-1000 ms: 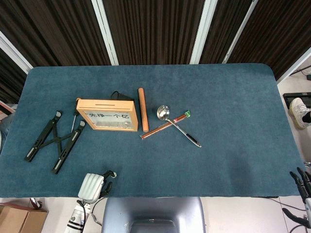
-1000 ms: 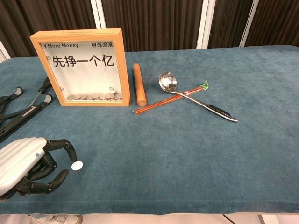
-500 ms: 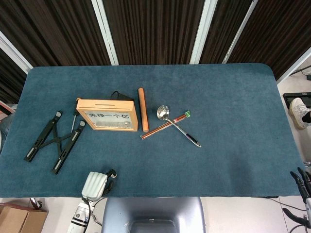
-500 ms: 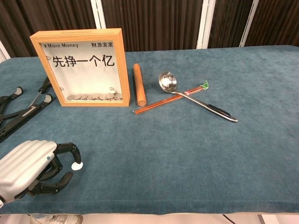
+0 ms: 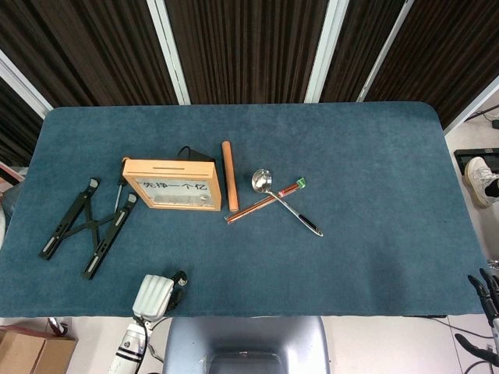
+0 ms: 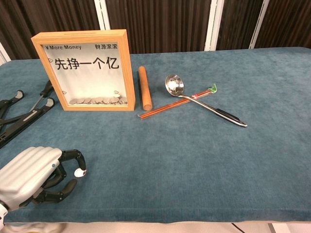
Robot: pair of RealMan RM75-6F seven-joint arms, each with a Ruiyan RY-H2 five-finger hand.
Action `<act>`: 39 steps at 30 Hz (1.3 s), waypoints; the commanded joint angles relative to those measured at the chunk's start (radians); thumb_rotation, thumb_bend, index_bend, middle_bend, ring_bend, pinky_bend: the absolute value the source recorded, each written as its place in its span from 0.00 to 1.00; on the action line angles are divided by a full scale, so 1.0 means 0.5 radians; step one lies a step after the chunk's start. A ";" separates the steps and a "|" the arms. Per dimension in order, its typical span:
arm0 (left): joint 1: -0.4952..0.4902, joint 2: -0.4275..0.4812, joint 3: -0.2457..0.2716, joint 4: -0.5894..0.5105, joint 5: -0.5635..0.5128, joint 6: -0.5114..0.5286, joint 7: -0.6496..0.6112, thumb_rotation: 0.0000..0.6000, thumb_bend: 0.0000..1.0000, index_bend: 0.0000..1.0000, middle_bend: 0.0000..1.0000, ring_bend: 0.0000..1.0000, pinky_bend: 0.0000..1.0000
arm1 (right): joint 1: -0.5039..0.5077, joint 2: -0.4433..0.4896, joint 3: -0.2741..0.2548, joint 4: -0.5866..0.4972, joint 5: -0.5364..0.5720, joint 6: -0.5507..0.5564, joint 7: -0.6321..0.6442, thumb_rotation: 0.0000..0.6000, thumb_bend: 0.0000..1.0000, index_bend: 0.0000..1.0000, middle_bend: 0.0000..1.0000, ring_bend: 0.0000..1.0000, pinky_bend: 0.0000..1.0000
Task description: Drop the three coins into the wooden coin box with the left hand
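The wooden coin box (image 6: pixel 125 68) stands upright at the left of the blue cloth, with a glass front, Chinese lettering and several coins at its bottom; the head view shows it too (image 5: pixel 170 165). One small white coin (image 6: pixel 79 173) lies on the cloth near the front edge. My left hand (image 6: pixel 34 174) is curled over it, one fingertip touching the coin's top and the thumb apart below it. The head view has that hand (image 5: pixel 156 294) at the table's near edge. My right hand (image 5: pixel 487 290) hangs off the table's right front corner, fingers spread and holding nothing. No other loose coin shows.
A black folding stand (image 5: pixel 86 226) lies left of the box. Right of the box lie a wooden rod (image 6: pixel 144 87), a steel ladle (image 6: pixel 204 99) and red chopsticks (image 6: pixel 175 104). A grey chair back (image 5: pixel 245 347) sits below the table's front edge.
My left hand has slid a little right and forward, so its fingertip now covers part of the coin. The coin has stayed where it was. The right hand has barely moved.
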 commanded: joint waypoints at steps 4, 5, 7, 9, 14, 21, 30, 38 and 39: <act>0.001 -0.004 -0.006 0.010 0.002 -0.006 -0.003 1.00 0.43 0.43 1.00 1.00 1.00 | 0.001 -0.001 0.000 -0.002 0.002 -0.004 -0.005 1.00 0.21 0.00 0.00 0.00 0.00; 0.001 -0.005 -0.008 0.011 0.002 -0.007 -0.004 1.00 0.43 0.43 1.00 1.00 1.00 | 0.001 -0.001 0.000 -0.003 0.002 -0.004 -0.005 1.00 0.21 0.00 0.00 0.00 0.00; 0.000 -0.007 -0.010 0.017 0.002 -0.011 -0.003 1.00 0.43 0.43 1.00 1.00 1.00 | 0.001 -0.001 0.002 -0.003 0.004 -0.003 -0.006 1.00 0.21 0.00 0.00 0.00 0.00; 0.001 -0.008 -0.011 0.021 0.001 -0.014 -0.002 1.00 0.43 0.43 1.00 1.00 1.00 | 0.001 0.000 0.001 -0.004 0.004 -0.004 -0.004 1.00 0.21 0.00 0.00 0.00 0.00; 0.005 -0.001 -0.012 0.036 -0.002 -0.021 -0.002 1.00 0.43 0.42 1.00 1.00 1.00 | 0.000 0.001 0.001 -0.002 0.004 -0.003 0.000 1.00 0.21 0.00 0.00 0.00 0.00; 0.009 0.004 -0.015 0.053 -0.007 -0.028 -0.010 1.00 0.43 0.42 1.00 1.00 1.00 | 0.000 0.002 0.001 -0.002 0.005 -0.004 -0.001 1.00 0.21 0.00 0.00 0.00 0.00; 0.003 -0.009 -0.015 0.056 0.002 -0.041 -0.006 1.00 0.43 0.42 1.00 1.00 1.00 | 0.001 0.006 0.001 -0.005 0.007 -0.006 0.004 1.00 0.21 0.00 0.00 0.00 0.00; -0.007 -0.017 -0.032 0.051 -0.010 -0.062 0.021 1.00 0.43 0.42 1.00 1.00 1.00 | 0.001 0.008 0.001 -0.002 0.010 -0.007 0.011 1.00 0.21 0.00 0.00 0.00 0.00; -0.008 -0.017 -0.034 0.052 -0.011 -0.063 0.024 1.00 0.43 0.42 1.00 1.00 1.00 | 0.000 0.008 0.001 -0.002 0.010 -0.007 0.011 1.00 0.21 0.00 0.00 0.00 0.00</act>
